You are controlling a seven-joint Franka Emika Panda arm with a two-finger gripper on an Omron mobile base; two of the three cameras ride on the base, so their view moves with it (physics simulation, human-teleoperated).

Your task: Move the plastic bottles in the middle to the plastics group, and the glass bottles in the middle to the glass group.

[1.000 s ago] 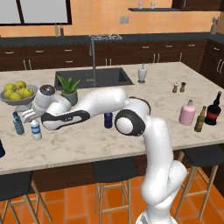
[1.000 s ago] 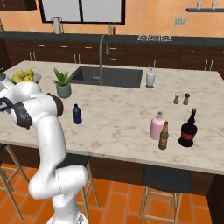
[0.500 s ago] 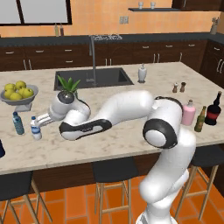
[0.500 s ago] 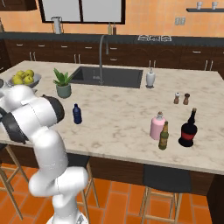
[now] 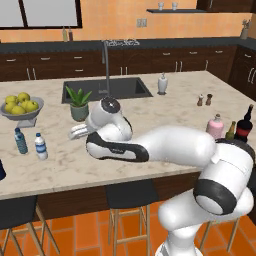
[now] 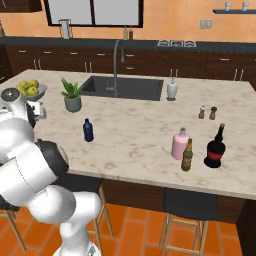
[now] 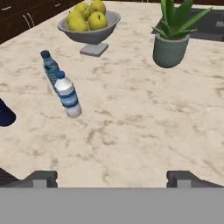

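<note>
Gripper [image 7: 112,177] jaws apart and empty, navy bottle [image 6: 88,130] mid-frame on tabletop [image 6: 145,135]; reaching risks toppling it.

Open pincer [image 5: 75,133] hovers right of the blue-capped white bottle [image 5: 40,146] and teal bottle [image 5: 20,140].

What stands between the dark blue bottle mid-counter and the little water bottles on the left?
No object, as far as I can see. The counter between the dark blue bottle and the water bottles looks bare; the potted plant stands further back. The robot's own arm lies over that stretch.
</note>
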